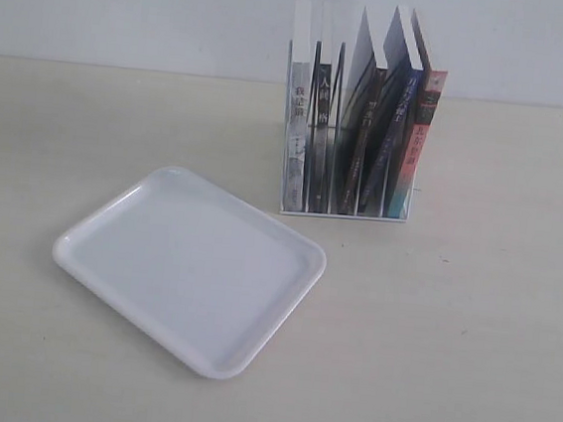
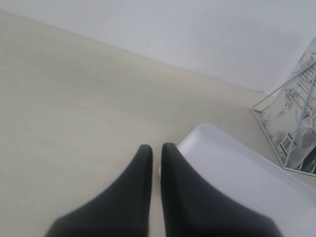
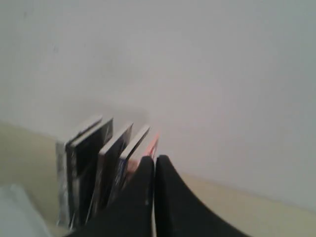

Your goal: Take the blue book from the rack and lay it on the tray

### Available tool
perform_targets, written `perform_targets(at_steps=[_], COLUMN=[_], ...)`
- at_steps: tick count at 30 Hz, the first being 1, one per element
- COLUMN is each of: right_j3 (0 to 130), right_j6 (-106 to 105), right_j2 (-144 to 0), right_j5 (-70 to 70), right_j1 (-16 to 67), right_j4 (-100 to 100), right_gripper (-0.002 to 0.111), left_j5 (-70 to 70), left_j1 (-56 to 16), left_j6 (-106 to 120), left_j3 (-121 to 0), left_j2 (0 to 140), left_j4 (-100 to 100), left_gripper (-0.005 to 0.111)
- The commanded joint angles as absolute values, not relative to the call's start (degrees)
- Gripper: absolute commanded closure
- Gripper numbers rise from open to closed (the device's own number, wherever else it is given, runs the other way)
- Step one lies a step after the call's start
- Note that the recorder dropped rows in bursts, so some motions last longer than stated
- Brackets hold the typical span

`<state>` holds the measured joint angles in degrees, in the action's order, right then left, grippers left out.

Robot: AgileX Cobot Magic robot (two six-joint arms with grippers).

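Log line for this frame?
phase: pre-grasp | blue book: standing in rack | tray: empty | left tool: shut, by tray | right tool: shut, facing rack

We see the blue book upright in the white wire rack, second from right, tilted right, dark spine facing us; the glossy white tray lies flat, near-left.
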<state>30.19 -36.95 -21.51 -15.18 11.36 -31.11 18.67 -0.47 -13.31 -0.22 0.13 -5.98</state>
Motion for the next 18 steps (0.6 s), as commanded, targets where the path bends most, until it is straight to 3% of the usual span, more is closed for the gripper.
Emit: perform_targets(at_steps=[1, 9, 18], right_j3=[31.1, 31.1, 31.26], right_j6=[-37.5, -37.39, -34.63], right_j2=[-29.49, -33.39, -39.85], right_j5=[-21.13, -18.4, -5.07], right_j1=[11.05, 11.05, 11.05], right_j4=[-31.05, -31.22, -36.93], right_gripper=[0.108, 0.108, 0.108], left_j5=[17.91, 17.91, 17.91], left_j1=[-0.66, -0.66, -0.66], left_j6=[-13.03, -13.03, -13.03], left_j3=[0.0, 0.0, 0.0], left_j2=[0.0, 0.0, 0.0], left_j4=[-6.31, -6.31, -6.31], left_gripper=[0.101, 0.101, 0.101])
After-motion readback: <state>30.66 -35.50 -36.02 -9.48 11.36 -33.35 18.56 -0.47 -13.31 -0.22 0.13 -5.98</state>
